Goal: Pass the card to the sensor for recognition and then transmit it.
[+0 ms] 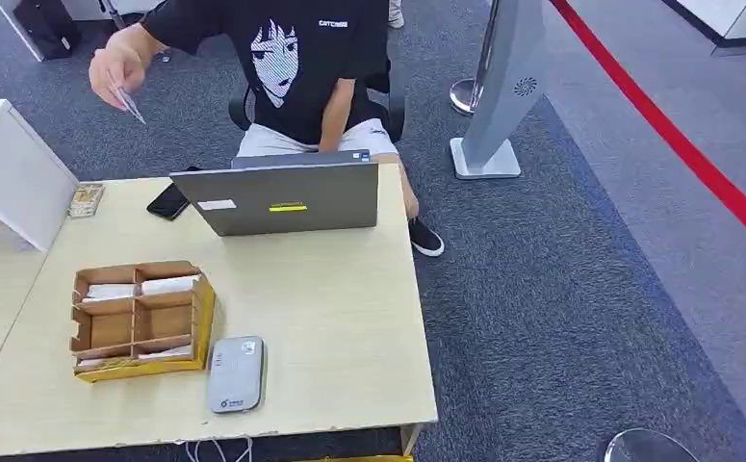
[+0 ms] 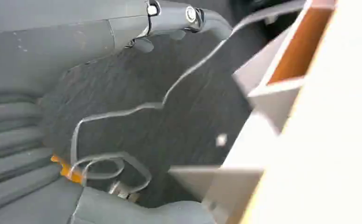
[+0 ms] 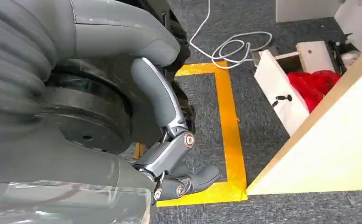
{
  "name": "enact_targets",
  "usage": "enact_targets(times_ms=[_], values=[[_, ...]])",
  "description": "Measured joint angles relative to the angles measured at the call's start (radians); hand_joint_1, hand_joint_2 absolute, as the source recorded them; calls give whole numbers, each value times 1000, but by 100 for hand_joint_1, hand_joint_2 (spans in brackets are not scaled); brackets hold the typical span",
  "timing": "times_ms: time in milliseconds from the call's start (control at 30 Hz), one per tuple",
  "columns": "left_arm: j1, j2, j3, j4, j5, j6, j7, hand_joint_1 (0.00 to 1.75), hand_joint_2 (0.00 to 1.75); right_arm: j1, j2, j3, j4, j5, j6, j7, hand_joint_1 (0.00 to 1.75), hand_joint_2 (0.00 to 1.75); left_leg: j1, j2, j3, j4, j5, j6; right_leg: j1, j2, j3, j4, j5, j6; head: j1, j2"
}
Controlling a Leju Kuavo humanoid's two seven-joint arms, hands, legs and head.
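Card [image 1: 130,104] up off the table [image 1: 349,318], pinched in a person's hand [image 1: 114,65], beyond the table's far left corner, well apart from the reader [image 1: 235,373]. Person [image 1: 296,72] seated behind the laptop [image 1: 282,197], on the far side of the table.

Reader grey, flat on the table near the front edge, just right of the box [image 1: 138,320]. Box of cardboard, split into compartments, white slips in the far ones and along the near row. Laptop open at the table's far edge, lid back facing this way, with a yellow sticker and a white one. Phone [image 1: 168,201] dark, flat, just left of the laptop. Small patterned packet [image 1: 86,199] at the table's far left edge, beside a white cabinet [image 1: 12,173].

Left hand [image 2: 179,18] low beside the table edge, over grey carpet and a loose white cable [image 2: 123,112]; fingers little seen, so grasp cannot be told. Right hand [image 3: 169,154] hanging below the table top, fingers curled inward, nothing in them, over yellow floor tape [image 3: 228,121]. Coiled white cable [image 3: 235,44] on the carpet beyond the tape; red cloth [image 3: 314,84] in an open white box under the table.
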Motion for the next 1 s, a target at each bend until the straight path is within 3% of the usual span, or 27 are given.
enact_targets(times_ms=[100, 200, 267, 333, 433, 467, 567, 733, 800, 1000], values=[[7, -3, 8, -52, -3, 25, -35, 0, 175, -1, 0, -2, 0, 0, -5, -2, 0, 175, 1, 0, 0, 0, 0, 0, 1, -1, 0, 0, 0, 0, 0, 0], [37, -27, -14, -185, 23, 58, -43, 0, 175, 1, 0, -6, 0, -2, -8, -3, 0, 175, 2, 0, 0, 0, 0, 0, 1, 1, 0, 0, 0, 0, 0, 0], [88, -32, -72, -296, 32, 82, -44, 0, 175, 1, 0, -8, 0, -6, -7, -5, 0, 175, 2, 1, 0, 0, 0, 0, 1, 1, -1, 0, 0, 0, 0, 0], [144, -36, -162, -406, -2, 121, -44, 0, 175, 1, 0, -10, 0, -6, -7, -6, 0, 175, 2, 0, -1, 0, 0, 0, 2, 0, -4, 0, 0, 0, 0, 0], [207, -36, -329, -585, -148, 250, -46, 0, 175, -1, -1, -10, 0, 1, -4, -8, 0, 175, 2, -2, -1, 0, 0, 0, 2, -3, -3, 0, 0, 0, 0, 0], [227, -37, -419, -647, -230, 310, -47, 0, 175, -1, -1, -10, 0, 8, -2, -8, 0, 175, 2, -2, -1, 0, 0, 0, 2, -3, -3, 0, 0, 0, 0, 0], [254, -34, -613, -755, -386, 390, -49, 0, 175, -2, -1, -10, 0, 20, 7, -8, 0, 175, 2, -2, -2, 0, 1, 0, 1, -3, -1, 0, 2, 0, 0, 0], [259, -14, -860, -840, -650, 504, -48, 0, 175, -4, -5, -2, 0, 58, 20, -3, 0, 175, 1, -2, -1, 1, 2, 0, 1, -2, -1, 0, 3, 0, 0, 0], [246, 2, -935, -843, -762, 529, -18, 0, 175, -5, -9, 10, 1, 73, 27, -3, 0, 175, 1, -1, -1, 1, 2, 0, 1, -1, -1, 0, 3, 0, 0, 0], [170, 69, -1083, -822, -889, 544, 89, 0, 175, -5, -17, 38, 2, 101, 34, -1, 0, 175, 1, -2, -1, 1, 3, -1, 1, -1, -2, 0, 3, 0, 0, 0]])
